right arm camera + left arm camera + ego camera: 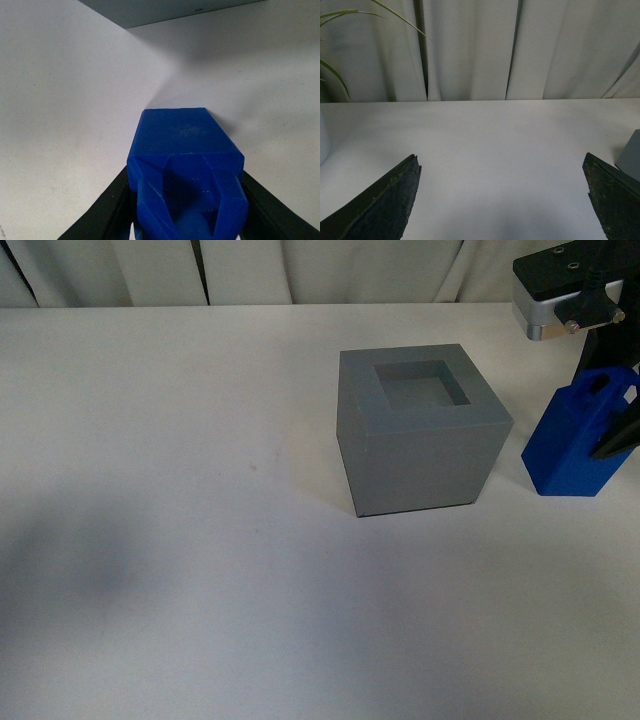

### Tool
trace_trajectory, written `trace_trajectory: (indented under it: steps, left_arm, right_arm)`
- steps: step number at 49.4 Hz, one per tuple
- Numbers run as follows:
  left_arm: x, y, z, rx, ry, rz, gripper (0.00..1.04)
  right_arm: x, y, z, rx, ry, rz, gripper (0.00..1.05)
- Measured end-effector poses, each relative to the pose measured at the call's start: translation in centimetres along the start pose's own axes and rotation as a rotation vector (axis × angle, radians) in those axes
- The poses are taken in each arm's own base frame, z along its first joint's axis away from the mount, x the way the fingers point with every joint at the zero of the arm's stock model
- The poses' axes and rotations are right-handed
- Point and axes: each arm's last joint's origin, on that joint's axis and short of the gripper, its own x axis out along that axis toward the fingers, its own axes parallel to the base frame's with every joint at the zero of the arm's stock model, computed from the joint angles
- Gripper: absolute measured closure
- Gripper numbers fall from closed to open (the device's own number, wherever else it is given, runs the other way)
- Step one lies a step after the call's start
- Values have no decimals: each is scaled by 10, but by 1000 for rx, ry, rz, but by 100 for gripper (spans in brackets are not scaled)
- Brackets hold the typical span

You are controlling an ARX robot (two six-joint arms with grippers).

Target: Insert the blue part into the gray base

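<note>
The gray base (pixel 420 430) is a matte cube with a square recess in its top and stands mid-table. The blue part (pixel 578 435) stands tilted on the table just right of the base, apart from it. My right gripper (pixel 618 415) is shut on the blue part's tapered upper end. In the right wrist view the blue part (pixel 186 165) sits between the black fingers (pixel 107 212), with an edge of the base (pixel 165 10) beyond it. My left gripper (pixel 502 200) is open and empty over bare table, with a corner of the base (pixel 631 161) beside one finger.
The white table (pixel 150 490) runs to pale curtains (pixel 250 270) at the back. In the left wrist view, plant leaves (pixel 335 70) and a white rounded object (pixel 323 142) show at the frame edge.
</note>
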Motion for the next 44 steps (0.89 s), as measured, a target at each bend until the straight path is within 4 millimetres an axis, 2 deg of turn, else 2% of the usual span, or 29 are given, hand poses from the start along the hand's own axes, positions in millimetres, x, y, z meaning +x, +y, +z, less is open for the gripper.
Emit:
trace_trajectory:
  steps: [6,11,19,25,30,40,44]
  left_arm:
    - [0,0,0,0,0,0,6]
    - [0,0,0,0,0,0,6]
    - [0,0,0,0,0,0,6]
    - [0,0,0,0,0,0,6]
    - [0,0,0,0,0,0,6]
    - [0,0,0,0,0,0,6]
    - [0,0,0,0,0,0,6]
  right_arm:
    - [-5,0,-1,7,-14,13,59]
    - [-18,-2,1,8,-27,4,59]
    - [-51,-4,11,-11,-69,-44,59]
    - [-74,-4,28,-49,-111,-66,59]
    - [-86,-3,45,-88,-131,-71,59]
    - [-101,1,76,-160,-160,-96,59]
    - [-98,2,88,-186,-164,-86,59]
